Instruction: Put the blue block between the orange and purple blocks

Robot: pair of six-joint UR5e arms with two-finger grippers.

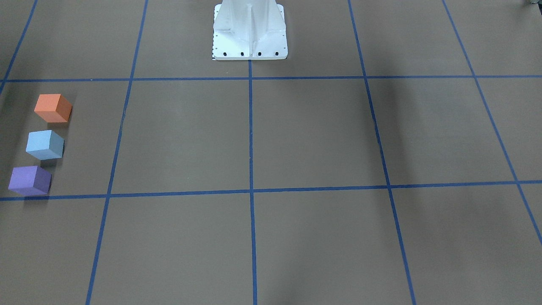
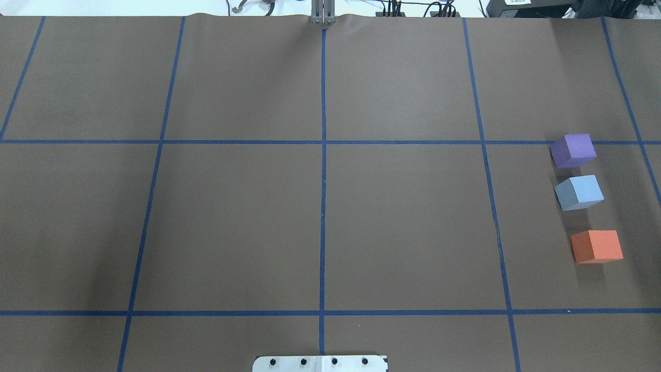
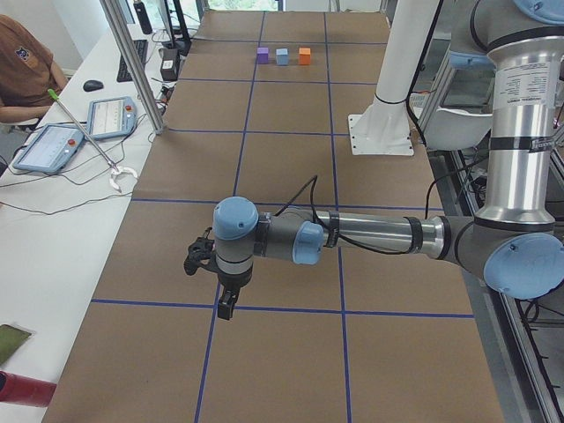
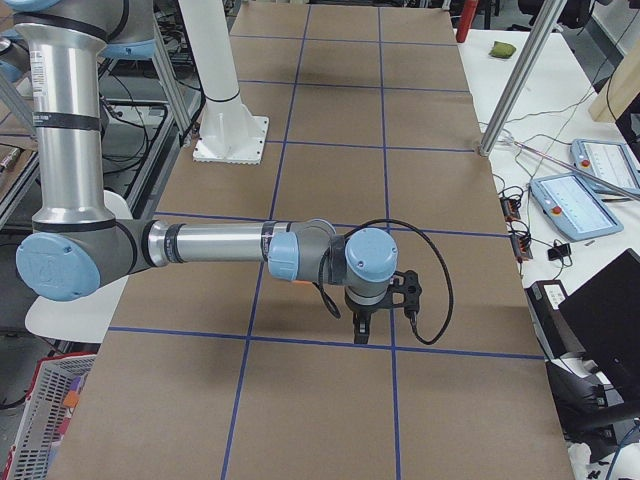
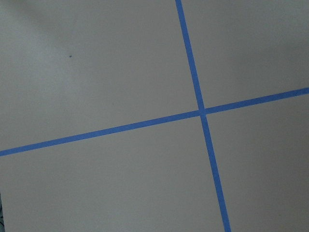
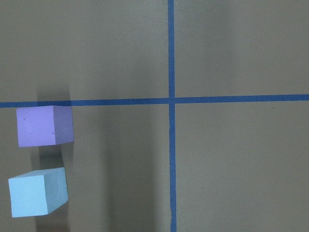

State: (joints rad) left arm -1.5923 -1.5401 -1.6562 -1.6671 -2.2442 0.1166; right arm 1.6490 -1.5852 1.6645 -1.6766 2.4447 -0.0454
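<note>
An orange block (image 1: 53,108), a light blue block (image 1: 44,145) and a purple block (image 1: 29,180) stand in a row on the brown table, blue in the middle, small gaps between them. In the overhead view they are at the right: purple (image 2: 573,150), blue (image 2: 579,192), orange (image 2: 596,246). The right wrist view shows the purple block (image 6: 44,125) and the blue block (image 6: 37,192) from above. My left gripper (image 3: 227,308) and right gripper (image 4: 361,332) show only in the side views, pointing down over the table; I cannot tell whether they are open or shut.
Blue tape lines (image 2: 323,206) divide the table into squares. The white robot base (image 1: 250,34) stands at the table's robot-side edge. An operators' desk with tablets (image 3: 110,115), a metal post (image 3: 132,62) and a seated person (image 3: 22,62) lie beyond the far edge.
</note>
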